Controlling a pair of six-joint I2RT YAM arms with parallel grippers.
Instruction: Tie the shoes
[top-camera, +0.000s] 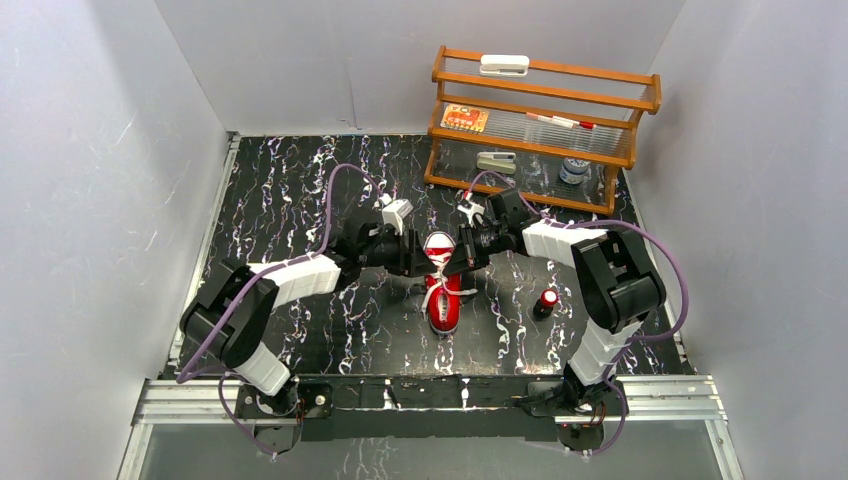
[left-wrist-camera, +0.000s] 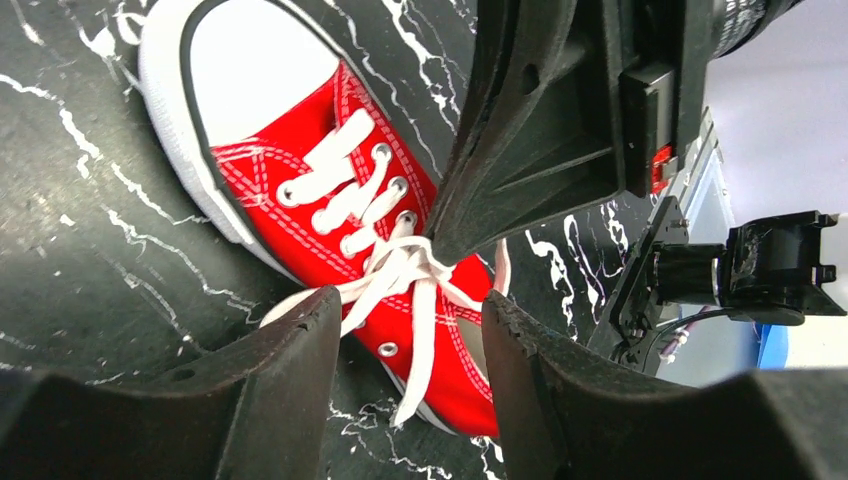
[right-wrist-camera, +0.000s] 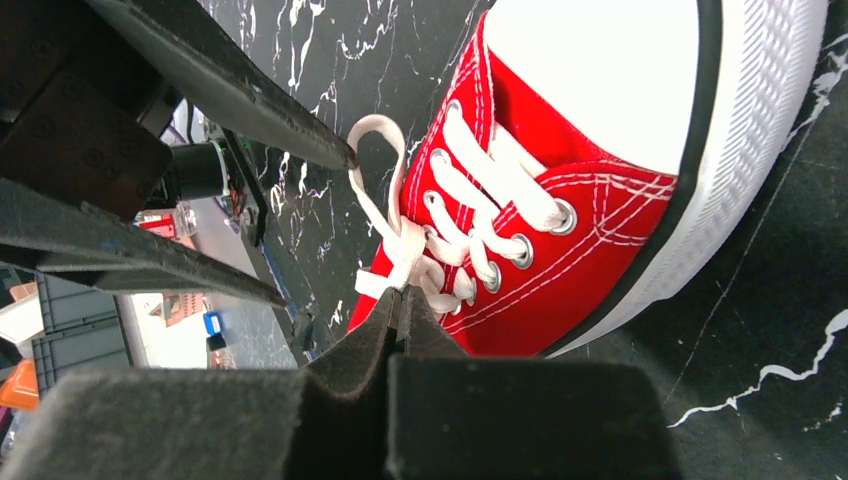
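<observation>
The red sneaker (top-camera: 444, 308) lies at the table's middle, white toe cap pointing away from the arms. It also shows in the left wrist view (left-wrist-camera: 300, 215) and the right wrist view (right-wrist-camera: 570, 250). My right gripper (right-wrist-camera: 403, 296) is shut on the white laces (right-wrist-camera: 405, 240) at the crossing over the tongue; in the top view it (top-camera: 457, 264) sits at the shoe's right. My left gripper (left-wrist-camera: 408, 325) is open, its fingers (left-wrist-camera: 300, 345) straddling the laces (left-wrist-camera: 395, 270) just above the shoe; in the top view it (top-camera: 420, 262) is at the shoe's left. A lace loop (right-wrist-camera: 380, 150) touches one left finger.
A small red-and-black cylinder (top-camera: 547, 300) stands right of the shoe. A wooden rack (top-camera: 545, 120) with small items stands at the back right. White walls close in the left, back and right sides. Both arms meet closely over the shoe.
</observation>
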